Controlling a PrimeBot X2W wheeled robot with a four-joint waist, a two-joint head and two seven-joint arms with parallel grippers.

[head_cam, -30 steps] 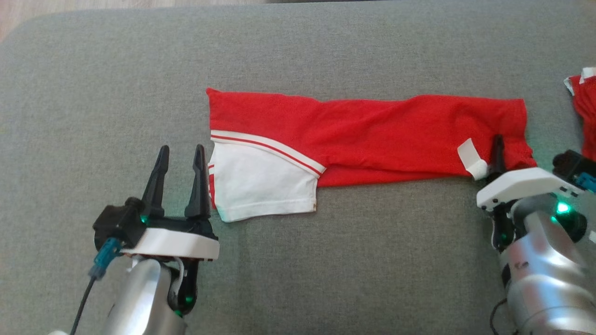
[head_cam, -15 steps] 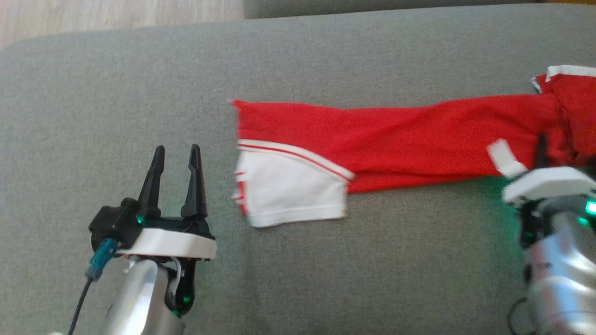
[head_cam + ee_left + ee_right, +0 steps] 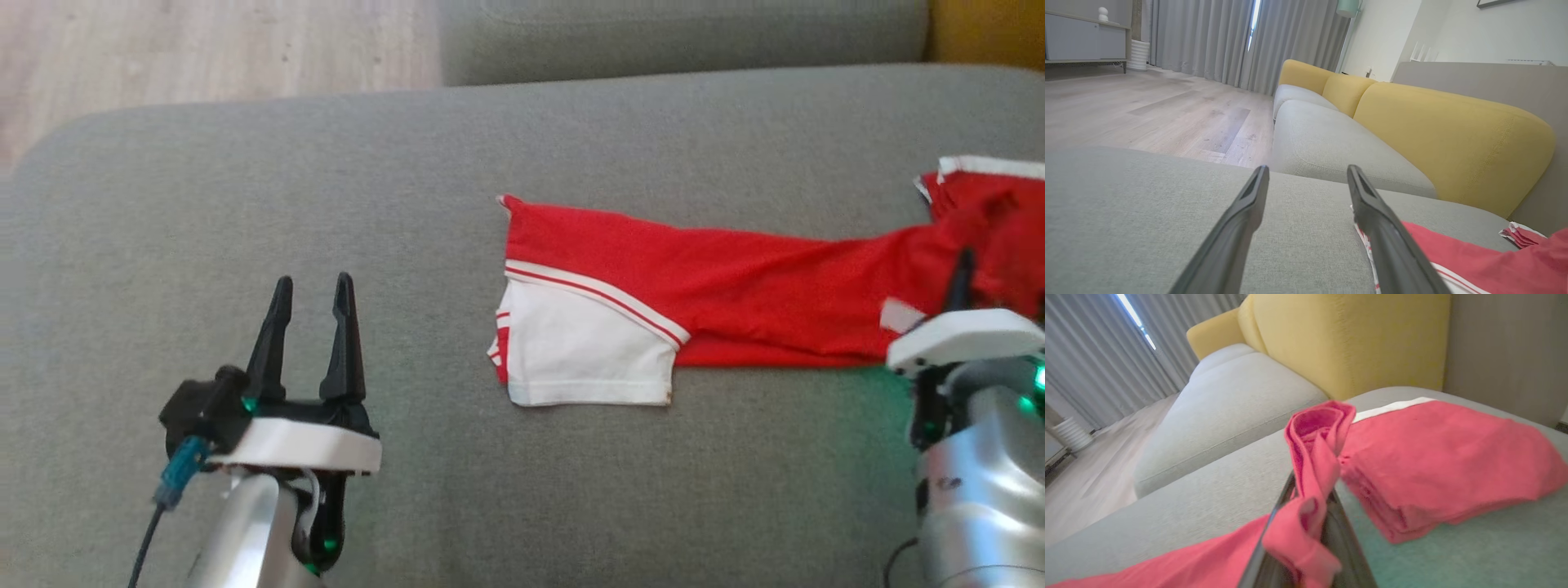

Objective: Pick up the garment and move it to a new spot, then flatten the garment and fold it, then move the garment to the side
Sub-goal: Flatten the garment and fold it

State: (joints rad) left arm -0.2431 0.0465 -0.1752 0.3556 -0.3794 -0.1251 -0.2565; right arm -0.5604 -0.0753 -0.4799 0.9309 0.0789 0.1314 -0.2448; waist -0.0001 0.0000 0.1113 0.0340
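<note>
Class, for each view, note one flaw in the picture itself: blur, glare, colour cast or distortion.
Head view: slightly soft, green glow on the cushion by the right gripper. Left wrist view: wide-angle stretch, left gripper looms large. Right wrist view: garment blurred, window glare top left, green cast lower right.

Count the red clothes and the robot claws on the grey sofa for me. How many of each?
Red cloth garments: 2 (long red garment with a white sleeve, folded red garment)
Dark two-fingered grippers: 2 (left gripper, right gripper)
Total: 4
</note>
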